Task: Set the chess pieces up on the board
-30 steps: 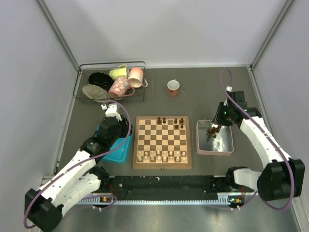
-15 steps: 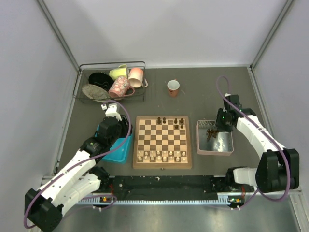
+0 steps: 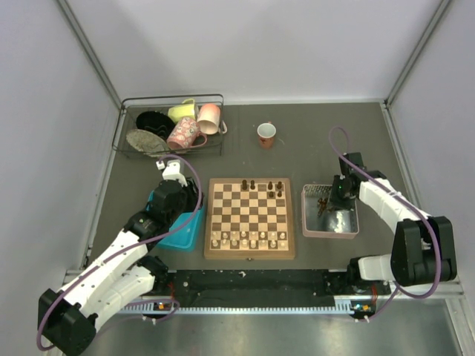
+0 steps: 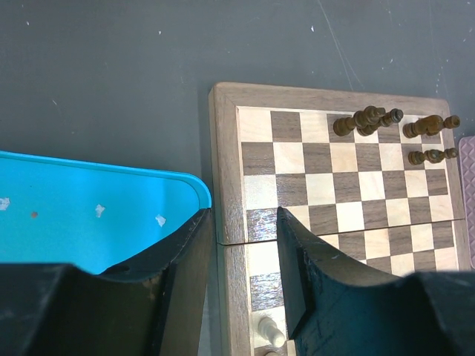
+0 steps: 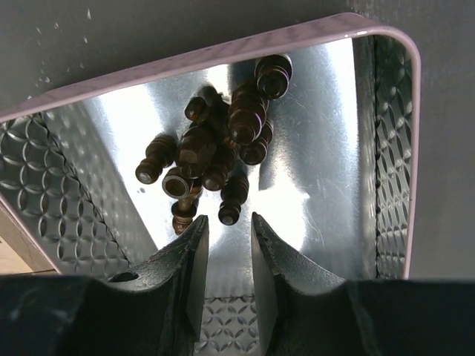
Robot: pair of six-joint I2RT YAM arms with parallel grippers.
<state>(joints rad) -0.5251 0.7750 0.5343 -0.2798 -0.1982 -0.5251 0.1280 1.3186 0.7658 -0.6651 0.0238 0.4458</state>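
Observation:
The board lies at the table's middle, with several dark chess pieces on its far rows. More dark chess pieces lie heaped in the far half of the grey pink-rimmed tray. My right gripper is open and empty, low over this tray, its tips just short of the heap. In the top view it is just right of the heap. My left gripper is open and empty above the board's left frame. Dark pieces stand at the far right.
Pale chessmen stand on the board's near rows; one shows between my left fingers. A blue tray lies left of the board. A wire rack of mugs and a red cup stand at the back.
My right arm has drawn in and lowered its gripper towards the heap in the grey tray. The left arm has not moved.

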